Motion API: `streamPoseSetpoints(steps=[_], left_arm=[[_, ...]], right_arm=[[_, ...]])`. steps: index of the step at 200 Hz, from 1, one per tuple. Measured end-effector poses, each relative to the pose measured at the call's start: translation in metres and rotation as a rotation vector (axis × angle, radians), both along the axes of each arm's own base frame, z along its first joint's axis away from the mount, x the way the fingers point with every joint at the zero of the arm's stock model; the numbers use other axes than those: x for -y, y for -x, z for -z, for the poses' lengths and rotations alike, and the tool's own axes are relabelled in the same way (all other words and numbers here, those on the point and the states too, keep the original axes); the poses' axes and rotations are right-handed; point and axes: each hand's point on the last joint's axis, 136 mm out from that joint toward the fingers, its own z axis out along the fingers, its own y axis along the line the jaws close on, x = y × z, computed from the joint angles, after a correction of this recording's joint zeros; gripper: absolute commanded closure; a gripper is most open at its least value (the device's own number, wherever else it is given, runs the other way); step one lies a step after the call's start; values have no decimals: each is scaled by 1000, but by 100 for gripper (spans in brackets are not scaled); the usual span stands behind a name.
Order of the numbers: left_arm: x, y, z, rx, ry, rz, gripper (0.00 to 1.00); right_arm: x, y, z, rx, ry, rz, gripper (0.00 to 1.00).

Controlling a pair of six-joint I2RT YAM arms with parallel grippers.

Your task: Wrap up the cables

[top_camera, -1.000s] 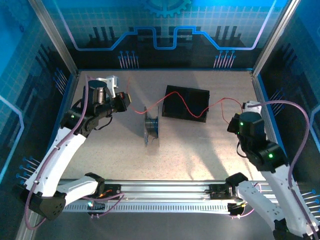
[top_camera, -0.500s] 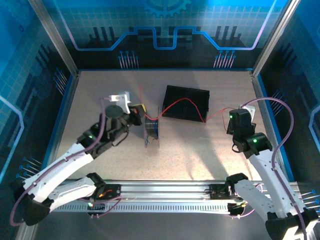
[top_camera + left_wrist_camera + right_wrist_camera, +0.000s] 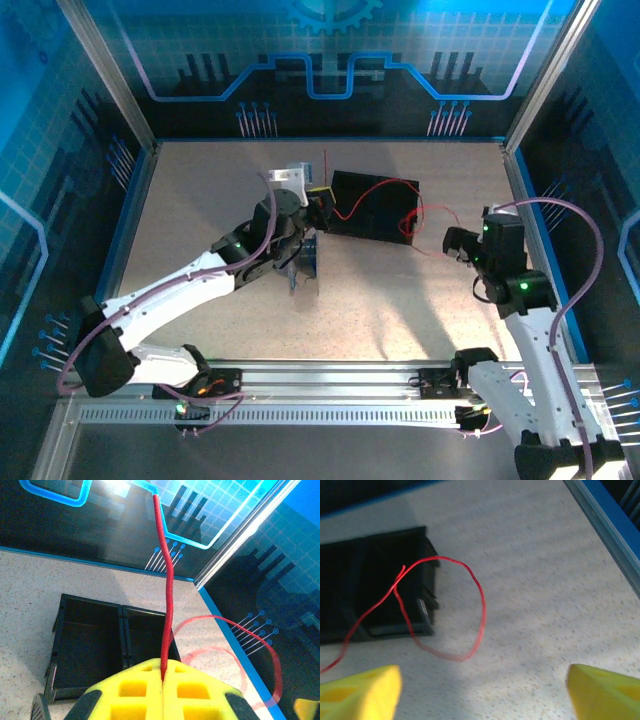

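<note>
With its yellow pads (image 3: 135, 690) pressed together, the left gripper (image 3: 162, 675) is clamped on the red cable (image 3: 168, 590). In the left wrist view, the cable leaves the seam between the pads and runs almost straight out ahead of the fingertips. Its long axis is in line with the fingers, and its free end points toward the far wall panel. A second length of the same cable curves out to the right of the pads in a wide arc.

In the top view, the left gripper (image 3: 320, 200) is at the near-left corner of the black tray (image 3: 385, 195). The short free end of the red cable (image 3: 372, 190) points away from the gripper toward the back wall. The long run extends from the gripper to its right, across the tray. It ends in a loop just ahead of the right gripper (image 3: 452, 243). A spool (image 3: 306, 262) showing blue stands on edge just on the near side of the left gripper, partly hidden by the arm.

In the right wrist view, the fingers of the right gripper (image 3: 482, 690) are spread wide and grasp nothing. The red cable (image 3: 483, 612) forms a closed loop ahead of the fingertips, between their lines. Part of the loop lies over the corner of the black tray (image 3: 365, 575) and part on the table (image 3: 545, 580). One strand trails off to the left of the left finger.
</note>
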Motion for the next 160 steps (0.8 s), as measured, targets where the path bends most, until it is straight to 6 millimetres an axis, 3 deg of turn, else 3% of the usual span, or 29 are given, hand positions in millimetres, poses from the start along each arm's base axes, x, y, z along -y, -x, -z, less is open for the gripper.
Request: streamPoseSetpoints(steps=[21, 52, 91, 118, 160], left_arm=[[5, -5, 0, -9, -23, 4, 100], [13, -6, 8, -37, -46, 32, 100], [21, -1, 15, -66, -53, 84, 100], [26, 4, 17, -81, -49, 126, 100], [28, 14, 9, -75, -26, 172, 100]], right_arm=[[-9, 2, -26, 56, -35, -52, 0], [-27, 5, -45, 87, -97, -136, 0], [-77, 1, -60, 106, -270, -379, 5], [-94, -9, -51, 56, -331, -462, 9], [-94, -36, -14, -67, -319, -452, 20]])
